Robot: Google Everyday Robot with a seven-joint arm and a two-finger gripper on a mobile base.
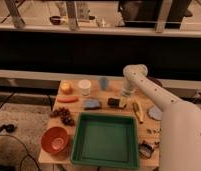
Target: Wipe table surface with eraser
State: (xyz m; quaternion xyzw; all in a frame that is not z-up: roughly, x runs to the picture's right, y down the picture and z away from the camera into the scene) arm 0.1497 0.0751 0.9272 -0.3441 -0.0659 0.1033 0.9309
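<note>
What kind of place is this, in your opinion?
Probably an indoor lab or test area, not a home. A small wooden table holds unrelated items: a green tray, an orange bowl, an eraser. The robot's gripper is down by the eraser; a railing runs behind.

Robot test lab, staged not domestic: small wooden tabletop (144, 125) crowded with mixed props, green tray (105, 140), orange bowl (55, 139), cup (84, 87); dark railing and metal frame posts behind; cable on floor; claw (123, 102) low over tabletop's far side.
</note>
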